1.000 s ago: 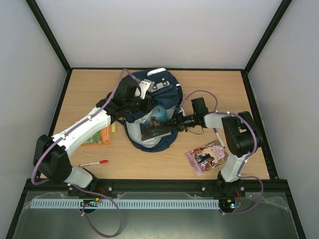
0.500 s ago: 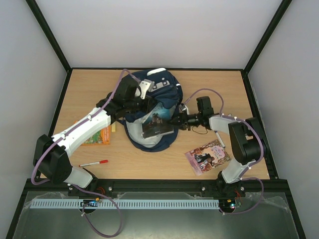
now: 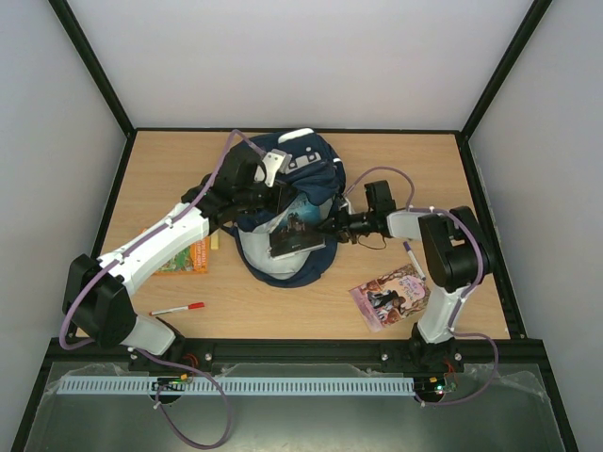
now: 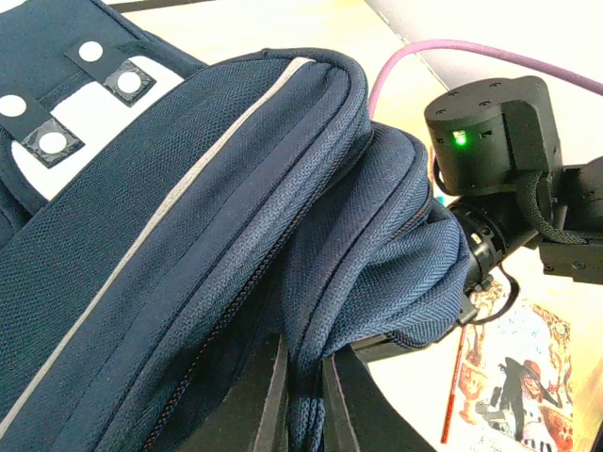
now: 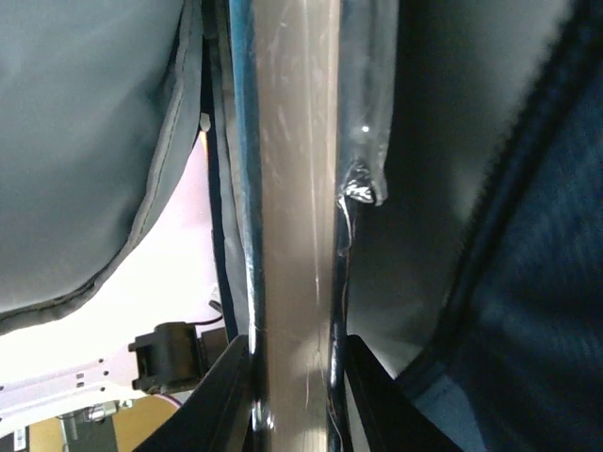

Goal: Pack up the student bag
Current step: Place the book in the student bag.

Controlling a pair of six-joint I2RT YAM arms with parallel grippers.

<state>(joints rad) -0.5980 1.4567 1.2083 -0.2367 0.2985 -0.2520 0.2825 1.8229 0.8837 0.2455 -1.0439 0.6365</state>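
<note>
Around the student bag (image 3: 283,259) the desk (image 3: 415,169) carries a few loose things. An orange book (image 3: 181,258) lies partly under the left forearm, with a small pale yellow piece (image 3: 215,243) just beside it. A red-capped marker (image 3: 177,308) sits near the front edge, and a pink picture book (image 3: 391,295) lies well apart to the right, below the right arm. The left arm's black wrist crosses the bag's upper half and hides part of the opening from above.

The bag lies at the middle of the desk, toward the back, with its mouth gaping toward the front and pale lining showing. The left arm reaches forward and inward across the desk. The left hand (image 4: 303,400) is pressed together on a fold of the bag's navy zip rim (image 4: 311,311), holding it up. The right arm bends sharply at the elbow and points left, level with the desk. The right hand (image 5: 294,391) pinches a dark-covered book (image 3: 300,235) by its edge (glossy, possibly in clear wrap, though its wrist view is too close to be sure). The book sits tilted in the bag's mouth, with grey lining (image 5: 85,141) to one side of it and navy fabric to the other.
</note>
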